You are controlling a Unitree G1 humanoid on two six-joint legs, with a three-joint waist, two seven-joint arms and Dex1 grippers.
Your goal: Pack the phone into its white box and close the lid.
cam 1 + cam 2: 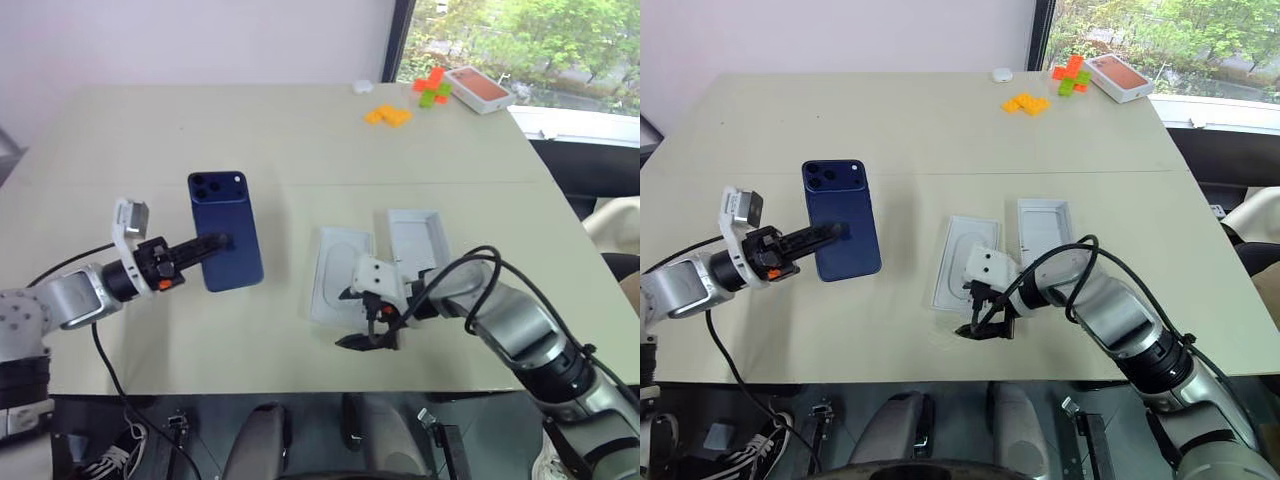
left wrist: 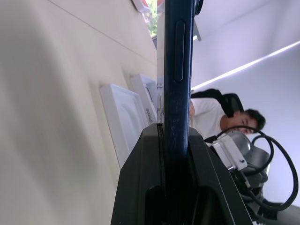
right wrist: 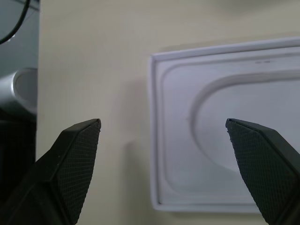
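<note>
My left gripper (image 1: 220,241) is shut on the phone (image 1: 225,230), a dark navy slab held roughly flat above the table's left half, camera cluster toward the far side. The left wrist view shows the phone (image 2: 178,61) edge-on, clamped between the black fingers (image 2: 145,187). A flat white insert (image 1: 340,270) with an oval recess lies mid-table. Beside it on the right lies a white tray with a thin rim and greyish bottom, the white box (image 1: 414,240). I cannot tell the lid apart from it. My right gripper (image 1: 367,340) stands open just off the insert's near edge (image 3: 157,140), holding nothing.
At the far right of the table are orange blocks (image 1: 388,115), red and green blocks (image 1: 432,88), a white box with an orange-red top (image 1: 478,88) and a small white round thing (image 1: 363,86). The table's front edge (image 1: 300,388) runs close below my right gripper. A person (image 2: 239,119) sits beyond the table.
</note>
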